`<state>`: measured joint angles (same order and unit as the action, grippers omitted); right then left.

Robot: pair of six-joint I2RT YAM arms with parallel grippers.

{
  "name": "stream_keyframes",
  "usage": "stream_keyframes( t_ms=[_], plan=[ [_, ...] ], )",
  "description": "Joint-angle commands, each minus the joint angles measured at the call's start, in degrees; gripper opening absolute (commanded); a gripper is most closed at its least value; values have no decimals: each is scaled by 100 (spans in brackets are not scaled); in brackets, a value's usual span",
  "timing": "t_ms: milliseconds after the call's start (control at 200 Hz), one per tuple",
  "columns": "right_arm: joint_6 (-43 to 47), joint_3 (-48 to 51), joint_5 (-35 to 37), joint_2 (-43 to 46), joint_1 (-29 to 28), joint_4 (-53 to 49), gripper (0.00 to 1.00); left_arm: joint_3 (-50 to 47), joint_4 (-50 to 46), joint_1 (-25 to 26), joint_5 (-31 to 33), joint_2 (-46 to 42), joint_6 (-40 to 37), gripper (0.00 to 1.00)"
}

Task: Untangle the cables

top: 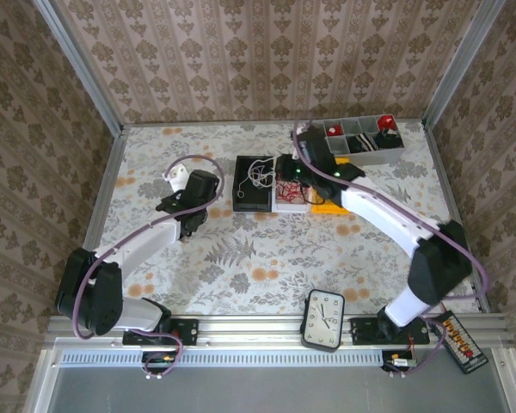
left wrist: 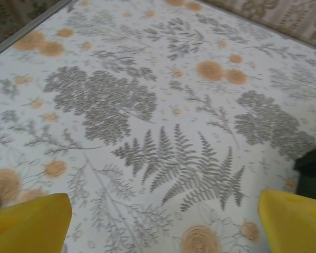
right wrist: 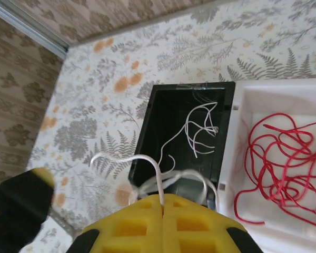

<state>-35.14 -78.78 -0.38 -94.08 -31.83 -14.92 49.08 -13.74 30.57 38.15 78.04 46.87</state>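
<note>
Cables (top: pixel 259 172) are lying at the tabletop's (top: pixel 241 258) twelve o'clock. Left jaws are hanging spread over bare tabletop. Right jaws, pressed together, are pinching a whitish strand (right wrist: pixel 147 161) over the black bin (right wrist: pixel 147 124), with the red tangle (right wrist: pixel 276 158) at its three o'clock. They're looking limp and light, so a free loop is the best hold.

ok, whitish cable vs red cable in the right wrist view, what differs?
Place: the whitish cable lies in the black bin, the red cable in the white bin beside it. Shape: the whitish one makes a few loose curves, the red one a dense tangle of loops. Contact: a whitish strand is pinched by the right gripper, jaws shut; the red cable lies free. Both are thin and flexible.
</note>
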Motion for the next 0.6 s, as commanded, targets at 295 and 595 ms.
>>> stream_keyframes(
  t_ms=[295,595],
  plan=[
    [156,-1824,514,-2121,-25,-698,9,-114,-675,-173,254,-308,289,92],
    [400,-1042,605,-1332,50,-2,64,-278,-774,-373,409,-568,179,93]
  ],
)
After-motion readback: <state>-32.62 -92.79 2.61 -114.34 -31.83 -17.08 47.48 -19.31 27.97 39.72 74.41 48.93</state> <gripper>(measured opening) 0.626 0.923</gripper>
